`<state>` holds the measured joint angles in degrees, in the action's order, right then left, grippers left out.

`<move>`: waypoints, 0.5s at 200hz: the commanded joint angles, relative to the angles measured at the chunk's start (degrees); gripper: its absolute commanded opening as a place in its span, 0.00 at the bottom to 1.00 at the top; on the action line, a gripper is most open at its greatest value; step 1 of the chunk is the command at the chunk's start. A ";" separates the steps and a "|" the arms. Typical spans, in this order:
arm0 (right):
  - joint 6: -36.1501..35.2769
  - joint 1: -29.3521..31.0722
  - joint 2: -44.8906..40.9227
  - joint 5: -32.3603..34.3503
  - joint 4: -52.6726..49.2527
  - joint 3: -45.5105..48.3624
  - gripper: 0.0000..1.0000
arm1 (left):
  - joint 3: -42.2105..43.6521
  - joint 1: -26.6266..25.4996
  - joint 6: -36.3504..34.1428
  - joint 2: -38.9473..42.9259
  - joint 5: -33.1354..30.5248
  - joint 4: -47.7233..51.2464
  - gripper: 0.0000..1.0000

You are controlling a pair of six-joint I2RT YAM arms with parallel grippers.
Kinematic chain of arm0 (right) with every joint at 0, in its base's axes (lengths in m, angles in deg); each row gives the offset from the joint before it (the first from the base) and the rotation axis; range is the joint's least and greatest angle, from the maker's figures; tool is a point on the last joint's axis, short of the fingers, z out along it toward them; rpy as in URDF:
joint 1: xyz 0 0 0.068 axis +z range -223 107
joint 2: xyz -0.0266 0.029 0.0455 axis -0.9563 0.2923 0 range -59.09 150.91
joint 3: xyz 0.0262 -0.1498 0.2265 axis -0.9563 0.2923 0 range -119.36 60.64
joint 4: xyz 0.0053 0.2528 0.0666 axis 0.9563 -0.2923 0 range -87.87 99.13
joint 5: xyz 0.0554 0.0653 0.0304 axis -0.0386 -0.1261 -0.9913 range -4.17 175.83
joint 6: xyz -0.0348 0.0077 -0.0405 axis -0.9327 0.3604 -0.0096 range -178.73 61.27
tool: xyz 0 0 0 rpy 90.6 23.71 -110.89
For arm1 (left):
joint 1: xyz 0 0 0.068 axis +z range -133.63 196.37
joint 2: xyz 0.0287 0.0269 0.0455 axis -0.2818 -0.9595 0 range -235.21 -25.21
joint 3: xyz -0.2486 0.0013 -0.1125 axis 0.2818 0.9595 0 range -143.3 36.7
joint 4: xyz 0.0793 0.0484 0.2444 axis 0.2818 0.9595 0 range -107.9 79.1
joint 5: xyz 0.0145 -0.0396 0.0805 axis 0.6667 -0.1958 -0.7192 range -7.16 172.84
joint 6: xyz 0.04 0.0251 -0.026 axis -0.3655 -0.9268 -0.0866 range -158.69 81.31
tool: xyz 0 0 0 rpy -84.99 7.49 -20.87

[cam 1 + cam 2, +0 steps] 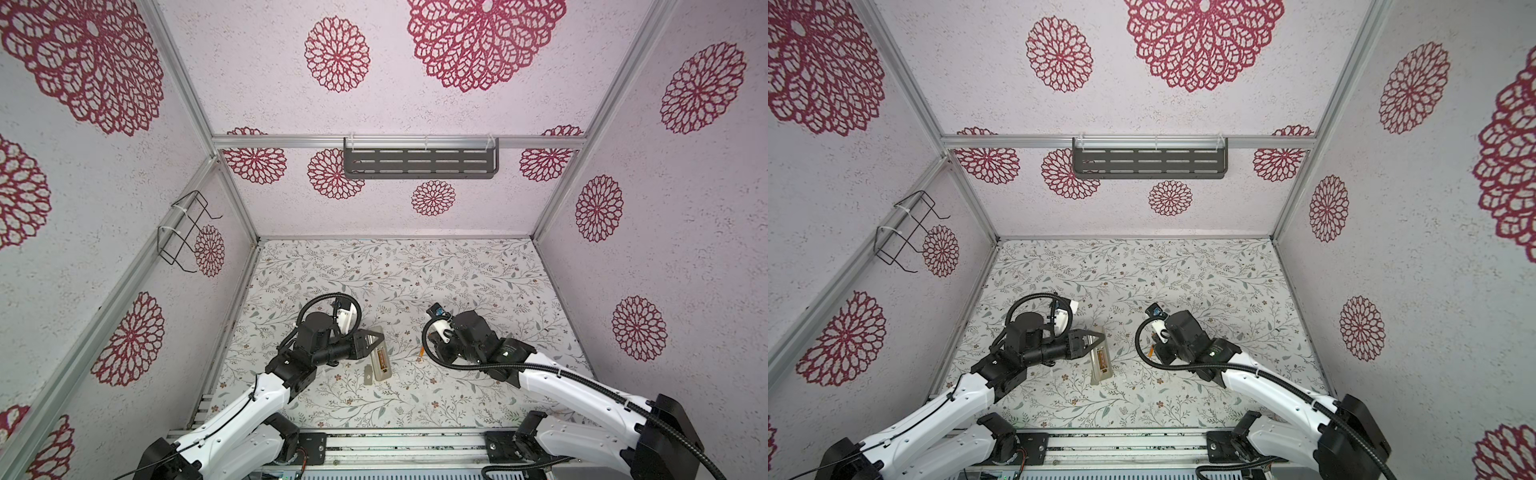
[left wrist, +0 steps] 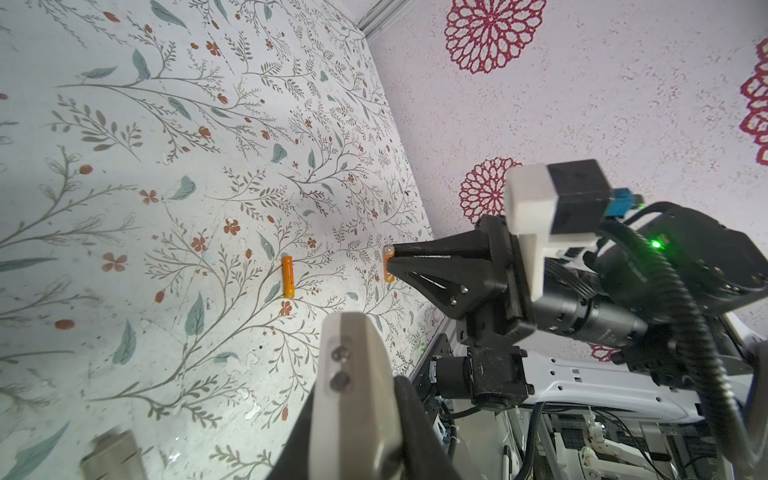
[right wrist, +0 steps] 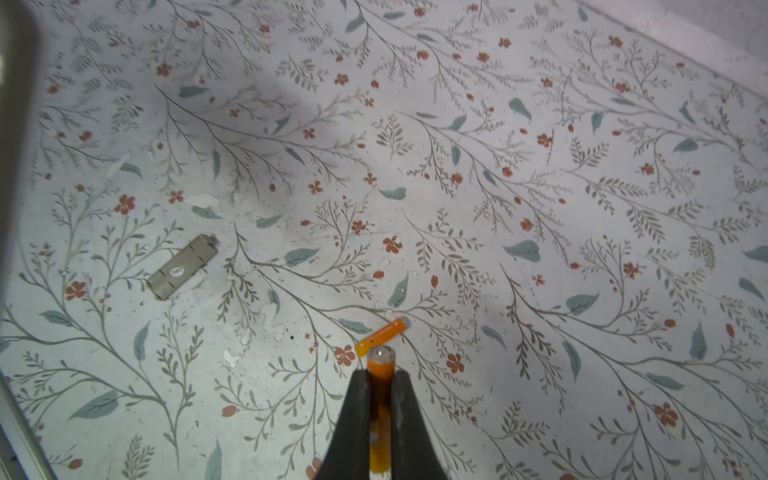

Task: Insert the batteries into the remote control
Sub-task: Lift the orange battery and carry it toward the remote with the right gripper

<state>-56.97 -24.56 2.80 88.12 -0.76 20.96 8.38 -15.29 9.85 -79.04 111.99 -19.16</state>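
The remote control (image 1: 382, 362) (image 1: 1101, 362) hangs tilted, beige back up with its battery bay open. My left gripper (image 1: 375, 340) (image 2: 357, 419) is shut on the remote's far end, and the left wrist view shows that end (image 2: 353, 374) between the dark fingers. My right gripper (image 3: 380, 380) (image 2: 391, 258) is shut on an orange battery (image 3: 380, 415) (image 2: 388, 268) with its pale tip sticking out, low over the mat. A second battery shows as an orange sliver (image 1: 421, 352) under the right wrist. It lies flat on the mat just beyond the held one.
A small beige cover piece (image 3: 180, 266) (image 1: 367, 374) lies on the floral mat beside the remote. Patterned walls close in three sides. A dark slotted shelf (image 1: 419, 164) hangs on the back wall and a wire rack (image 1: 185, 232) on the left wall.
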 commanded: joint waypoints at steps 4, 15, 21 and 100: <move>1.26 3.61 -2.11 -0.10 7.21 0.04 0.00 | 0.45 -0.68 1.18 1.09 -0.98 -2.52 0.00; 1.20 5.24 -2.38 0.44 9.02 -0.04 0.00 | 0.52 -0.67 1.62 1.09 -1.10 -2.52 0.00; 0.99 6.08 -2.44 0.50 9.98 -0.05 0.00 | 0.59 -0.68 1.97 1.08 -1.27 -2.60 0.00; 1.48 10.36 -1.05 4.07 17.00 0.66 0.02 | 0.45 2.26 1.08 1.62 -7.32 6.52 0.00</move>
<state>-56.55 -14.26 1.35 89.56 13.16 21.88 9.04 -14.92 12.34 -78.53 107.49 -16.75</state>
